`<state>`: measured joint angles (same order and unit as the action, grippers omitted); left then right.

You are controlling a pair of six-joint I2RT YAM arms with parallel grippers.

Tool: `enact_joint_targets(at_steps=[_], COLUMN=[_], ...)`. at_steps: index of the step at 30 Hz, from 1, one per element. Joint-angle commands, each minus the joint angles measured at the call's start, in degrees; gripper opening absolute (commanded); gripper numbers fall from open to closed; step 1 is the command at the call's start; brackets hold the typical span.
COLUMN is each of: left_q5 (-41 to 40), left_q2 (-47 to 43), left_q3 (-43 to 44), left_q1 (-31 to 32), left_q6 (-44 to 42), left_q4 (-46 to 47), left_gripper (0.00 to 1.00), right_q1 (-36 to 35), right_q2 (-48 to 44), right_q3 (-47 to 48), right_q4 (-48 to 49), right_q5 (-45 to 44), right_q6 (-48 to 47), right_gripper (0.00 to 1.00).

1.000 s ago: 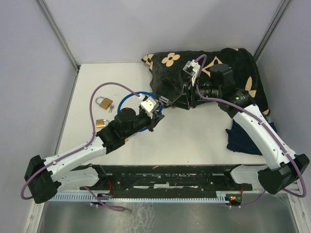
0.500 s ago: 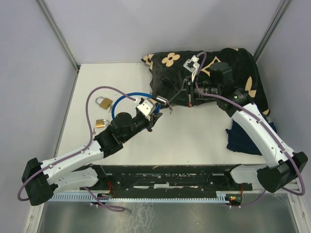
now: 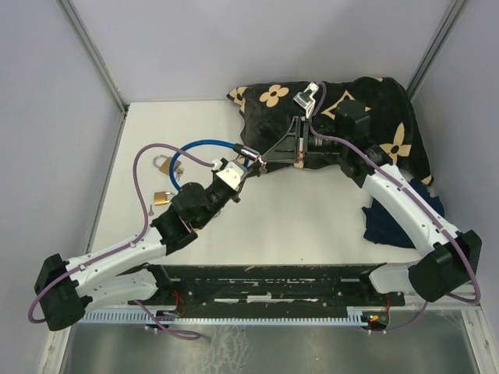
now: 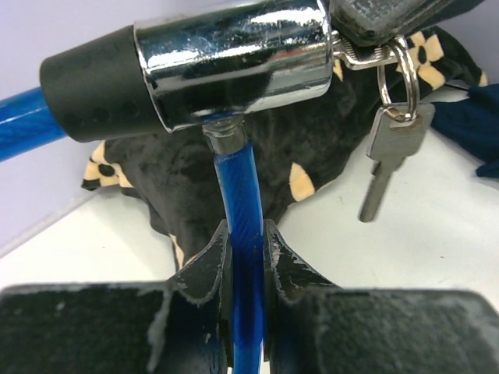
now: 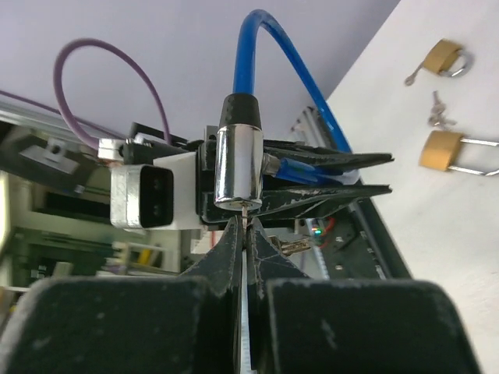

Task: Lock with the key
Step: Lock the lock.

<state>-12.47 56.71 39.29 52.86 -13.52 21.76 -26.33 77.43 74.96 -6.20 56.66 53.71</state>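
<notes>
A blue cable lock [image 3: 199, 147] ends in a chrome cylinder [image 4: 234, 66], held above the table. My left gripper [image 4: 245, 234] is shut on the blue cable [image 4: 243, 187] just below that cylinder. In the right wrist view the cylinder [image 5: 238, 164] points its end at my right gripper [image 5: 248, 226], which is shut on the key [image 5: 246, 212] standing in the keyhole. A spare key [image 4: 386, 156] dangles from the ring beside it. From above, both grippers meet at the cylinder [image 3: 249, 154].
Two brass padlocks [image 3: 167, 165] [image 3: 162, 197] and small keys [image 5: 438, 109] lie at the left of the table. A black cloth with tan flowers [image 3: 366, 101] is heaped at the back right, a dark blue cloth [image 3: 390, 222] below it.
My right gripper has closed on the key in the cylinder. Both arms carried the lock a little back and left, and the right gripper now reaches level toward it.
</notes>
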Motion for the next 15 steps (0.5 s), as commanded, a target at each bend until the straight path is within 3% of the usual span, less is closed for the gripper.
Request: enact_joint_targets(at_steps=[1, 5, 8, 15], left_q5=[-2.14, -1.68, -0.68, 4.47], left_q2=[-0.44, 0.51, 1.13, 2.04], left_q3=[0.09, 0.53, 1.15, 3.77], left_q1=[0.29, 0.16, 0.17, 0.16], left_q6=[-8.55, -9.94, -9.31, -4.08], left_q4=[9.04, 10.57, 10.1, 1.59], left_gripper=[0.03, 0.03, 0.03, 0.03], right_q1=[0.16, 0.13, 0.15, 0.07], right_q2=[0.19, 0.62, 0.27, 0.79], right_q3=[-3.92, -4.1, -2.3, 15.67], right_q4=[15.73, 17.53, 14.66, -26.21], right_q5=[2.77, 3.09, 3.3, -3.83], right_q6=[19.17, 21.67, 16.88, -24.73], right_gripper=[0.02, 0.02, 0.02, 0.02])
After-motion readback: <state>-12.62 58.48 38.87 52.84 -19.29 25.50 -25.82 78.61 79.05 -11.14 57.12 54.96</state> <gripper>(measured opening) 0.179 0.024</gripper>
